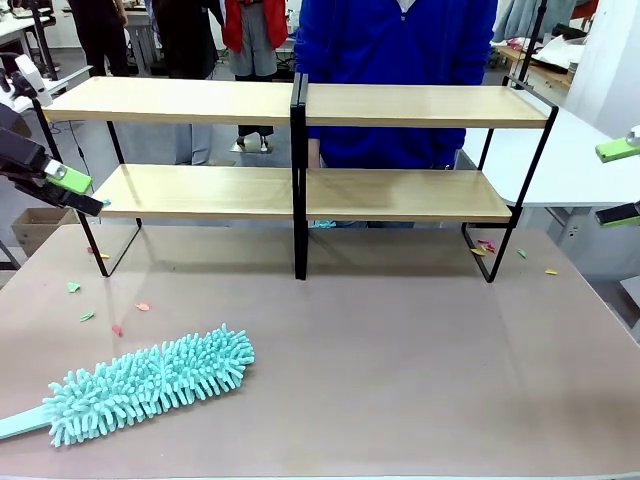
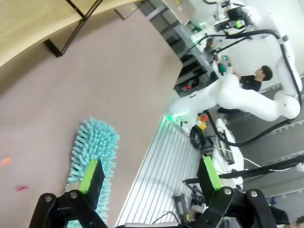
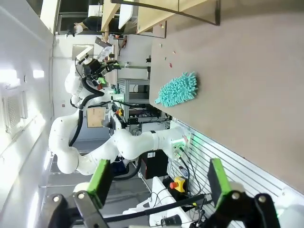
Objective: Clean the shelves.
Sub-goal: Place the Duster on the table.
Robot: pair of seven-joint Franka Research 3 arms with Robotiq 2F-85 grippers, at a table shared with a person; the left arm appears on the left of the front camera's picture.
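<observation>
Two long light wooden boards in a thin black metal frame make up the shelves [image 1: 300,150], standing along the far edge of the grey-brown counter [image 1: 400,350], long axis running left to right, with one central black upright. One fluffy turquoise duster [image 1: 150,385] lies near the front left corner, its head angled toward the middle; small paper scraps [image 1: 100,310] dot the left side. The left gripper [image 1: 70,190] hangs off the left edge, the right gripper [image 1: 620,180] off the right edge, each with jaws apart. Broad bare counter lies in front of the shelves.

From the left wrist, the left gripper [image 2: 149,178] hangs spread wide above the duster [image 2: 92,147] at the counter's edge.

From the right wrist, the right gripper [image 3: 159,180] gapes wide off the counter's edge, the duster [image 3: 178,89] well apart.
</observation>
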